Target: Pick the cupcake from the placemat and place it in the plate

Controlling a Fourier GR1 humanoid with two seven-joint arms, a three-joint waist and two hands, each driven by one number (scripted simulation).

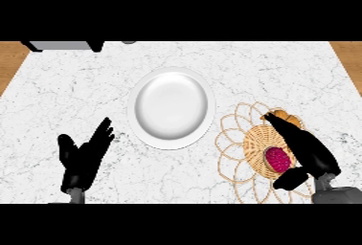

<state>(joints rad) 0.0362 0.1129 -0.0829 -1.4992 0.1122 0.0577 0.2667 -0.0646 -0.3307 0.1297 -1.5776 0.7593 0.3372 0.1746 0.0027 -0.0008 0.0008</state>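
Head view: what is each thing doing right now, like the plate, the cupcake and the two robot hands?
Round white plate: empty, on the marble counter.
Pink-frosted cupcake: on the woven wicker placemat, not lifted.
Left robot hand: open, resting, fingers up.
Right robot hand: open, reaching over the cupcake.

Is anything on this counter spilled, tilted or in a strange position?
Nothing stands out. The white plate sits flat and holds nothing. The cupcake is on the woven placemat, partly hidden by the right hand reaching over it. The left hand rests open at the lower left. No spill shows.
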